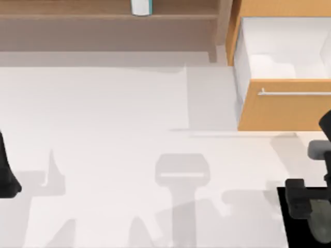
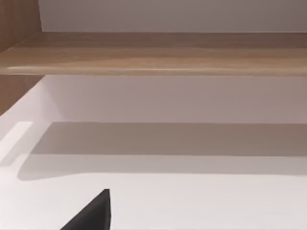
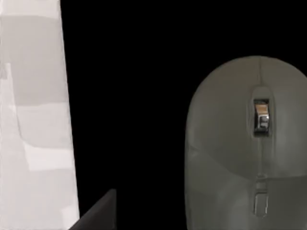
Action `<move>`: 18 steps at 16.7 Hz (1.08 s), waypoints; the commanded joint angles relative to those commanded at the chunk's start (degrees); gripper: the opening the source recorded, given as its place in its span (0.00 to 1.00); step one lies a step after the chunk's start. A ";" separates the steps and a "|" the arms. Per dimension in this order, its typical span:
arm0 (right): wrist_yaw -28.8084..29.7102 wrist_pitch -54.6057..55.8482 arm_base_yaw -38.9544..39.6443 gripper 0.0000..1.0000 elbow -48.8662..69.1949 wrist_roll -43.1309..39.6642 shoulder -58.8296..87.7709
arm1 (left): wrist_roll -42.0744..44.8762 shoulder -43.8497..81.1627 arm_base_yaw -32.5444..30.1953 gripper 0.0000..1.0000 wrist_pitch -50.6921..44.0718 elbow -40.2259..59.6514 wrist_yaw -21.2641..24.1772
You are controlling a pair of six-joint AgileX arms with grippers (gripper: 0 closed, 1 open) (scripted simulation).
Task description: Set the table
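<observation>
A white desk [image 1: 103, 129] spreads across nearly the whole top view, bare in its middle, with a brown wooden shelf [image 1: 77, 15] along its far edge carrying a small white-and-teal container [image 1: 140, 6], and an orange-wood drawer cabinet [image 1: 279, 108] at the far right standing open on its white drawer [image 1: 284, 51]. At the desk's near right corner lies a black mouse pad [image 1: 289, 227], and on it a grey computer mouse [image 3: 247, 148], seen close from the right wrist view. The right end effector [image 1: 299, 199] hangs just above the mouse; whether its fingers are spread or closed cannot be told from these views. The left arm [image 1: 6, 170] waits at the desk's left edge, its wrist camera facing the shelf. The step in hand looks like taking hold of the mouse: done well, that means centring over its body, closing across the narrower flanks, not the curved top, and lifting straight up so the pad stays put.
</observation>
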 joint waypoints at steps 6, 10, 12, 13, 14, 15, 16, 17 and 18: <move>0.84 8.13 2.07 1.00 0.06 -6.09 -0.90 | 0.00 0.00 0.00 1.00 0.00 0.00 0.00; 2.08 23.17 5.32 1.00 -2.60 -17.52 -0.02 | 0.00 0.00 0.00 1.00 0.00 0.00 0.00; 2.92 32.82 7.07 1.00 -4.75 -24.90 1.10 | 0.00 0.00 0.00 1.00 0.00 0.00 0.00; 3.39 38.02 7.91 1.00 -5.96 -28.89 1.80 | 0.00 0.00 0.00 1.00 0.00 0.00 0.00; 3.91 43.42 8.72 1.00 -7.27 -33.05 2.59 | 0.00 0.00 0.00 1.00 0.00 0.00 0.00; 4.47 49.04 9.46 1.00 -8.65 -37.38 3.50 | 0.00 0.00 0.00 1.00 0.00 0.00 0.00; 5.08 54.79 10.13 1.00 -10.10 -41.83 4.50 | 0.00 0.00 0.00 1.00 0.00 0.00 0.00; 5.73 60.64 10.71 1.00 -11.59 -46.36 5.58 | 0.00 0.00 0.00 1.00 0.00 0.00 0.00; 6.41 66.54 11.21 1.00 -13.11 -50.92 6.73 | 0.00 0.00 0.00 1.00 0.00 0.00 0.00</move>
